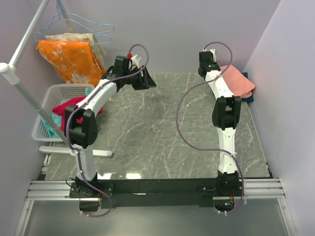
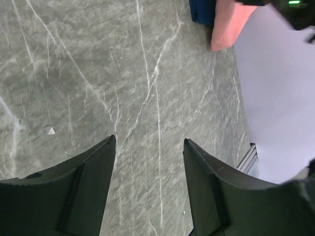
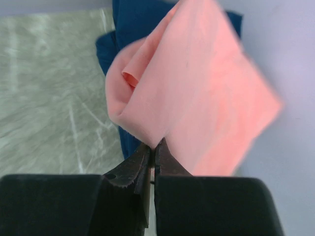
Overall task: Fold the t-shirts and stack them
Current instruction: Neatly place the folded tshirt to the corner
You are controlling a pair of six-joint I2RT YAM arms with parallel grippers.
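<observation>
The salmon-pink t-shirt (image 1: 238, 81) lies folded at the back right of the table, on top of the dark navy t-shirt (image 1: 249, 97), which shows only at its edge. In the right wrist view my right gripper (image 3: 153, 145) is shut on an edge of the pink shirt (image 3: 197, 88), with the navy shirt (image 3: 135, 19) under and behind it. From above, the right gripper (image 1: 220, 69) is at the pile's left edge. My left gripper (image 1: 145, 83) is open and empty above the marble table (image 1: 162, 128) at back centre. Its wrist view (image 2: 149, 140) shows bare table, with both shirts (image 2: 229, 24) far off.
A white basket (image 1: 49, 105) holding a magenta-red garment (image 1: 71, 105) stands off the table's left edge. An orange white-blotched cloth (image 1: 69, 56) hangs on hangers from a white rack (image 1: 19, 83) at back left. A wall (image 1: 285, 88) stands close behind the shirt pile.
</observation>
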